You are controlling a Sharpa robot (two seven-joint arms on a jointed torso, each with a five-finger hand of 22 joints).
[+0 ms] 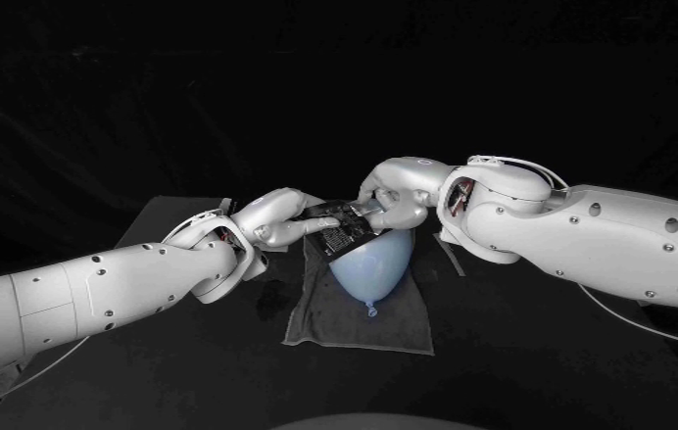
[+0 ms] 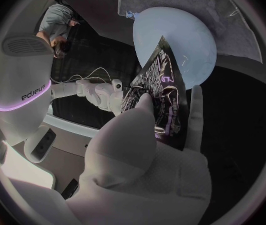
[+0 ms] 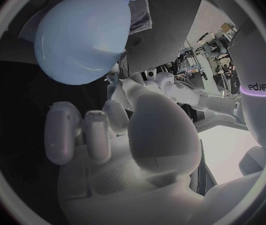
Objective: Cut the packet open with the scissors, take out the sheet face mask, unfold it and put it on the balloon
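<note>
The packet [image 1: 333, 237], dark with pale print, is being held up over the balloon [image 1: 370, 263], its lower edge just above or touching the balloon's far end. Can't tell whether the packet is cut open or what is sitting inside it.

The left hand [image 1: 283, 216] is gripping the packet. In the left wrist view the thumb and a finger [image 2: 196, 116] are clamping its near end from both sides, and the packet [image 2: 161, 97] is standing tilted with a corner pointing at the balloon [image 2: 177, 40].

The right hand [image 1: 389, 205] is reaching in from the other side, meeting the packet's top edge right beside the left hand. Its fingers [image 3: 85, 135] are curling inward in the right wrist view. Can't tell whether they are actually pinching the packet or only touching it.

The light blue balloon is lying on a grey towel [image 1: 318, 317] spread on the black table [image 1: 537, 352], with its knot pointing toward the robot. Both arms are angling inward and meeting above the balloon's far end.
</note>
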